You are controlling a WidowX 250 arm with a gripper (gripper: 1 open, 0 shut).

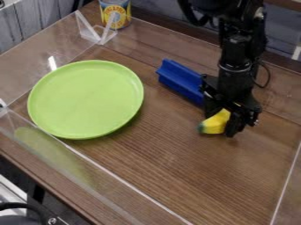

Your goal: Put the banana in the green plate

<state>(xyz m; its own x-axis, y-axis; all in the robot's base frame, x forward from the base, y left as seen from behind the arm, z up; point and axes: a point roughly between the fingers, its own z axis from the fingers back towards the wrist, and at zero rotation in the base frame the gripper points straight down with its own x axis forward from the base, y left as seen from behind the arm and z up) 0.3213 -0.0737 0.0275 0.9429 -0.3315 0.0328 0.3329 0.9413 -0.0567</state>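
The banana (214, 122), small and yellow with a dark green tip, lies on the wooden table right of centre, just in front of the blue block (179, 77). My gripper (223, 119) comes straight down over it, its black fingers (245, 120) pressed against the banana on either side, shut on it. The fingers hide part of the banana. The banana looks to be still down at table level. The green plate (70, 98), large, round and lime green, sits on the left with nothing on it, well apart from the gripper.
A yellow-and-blue can (113, 12) stands at the back, beside a clear plastic stand (91, 32). Clear acrylic walls border the table on the left and front. A dark brown wooden table surface (177, 167) stretches between plate and gripper.
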